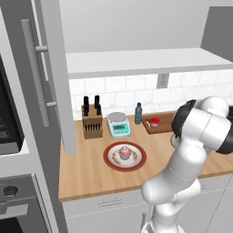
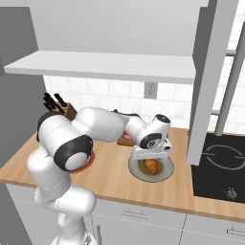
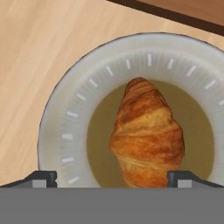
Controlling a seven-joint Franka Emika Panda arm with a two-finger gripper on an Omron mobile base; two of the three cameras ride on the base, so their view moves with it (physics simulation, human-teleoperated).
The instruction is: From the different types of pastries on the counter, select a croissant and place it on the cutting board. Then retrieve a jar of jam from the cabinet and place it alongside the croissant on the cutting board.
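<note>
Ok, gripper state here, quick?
Gripper: open, holding nothing, jaws spread wide above the golden-brown croissant on its round grey plate.

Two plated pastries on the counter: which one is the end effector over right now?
The croissant on the grey plate. The end effector hangs directly above it, fingers either side. The pink cupcake sits apart on the red-rimmed plate.

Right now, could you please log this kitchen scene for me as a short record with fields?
croissant: lying on the grey plate, on the counter
gripper: jaws open, straddling the croissant, not closed on it
cutting board: at the back of the counter, red jar standing on it
cupcake: on the red-rimmed plate
cabinet door: open
</note>
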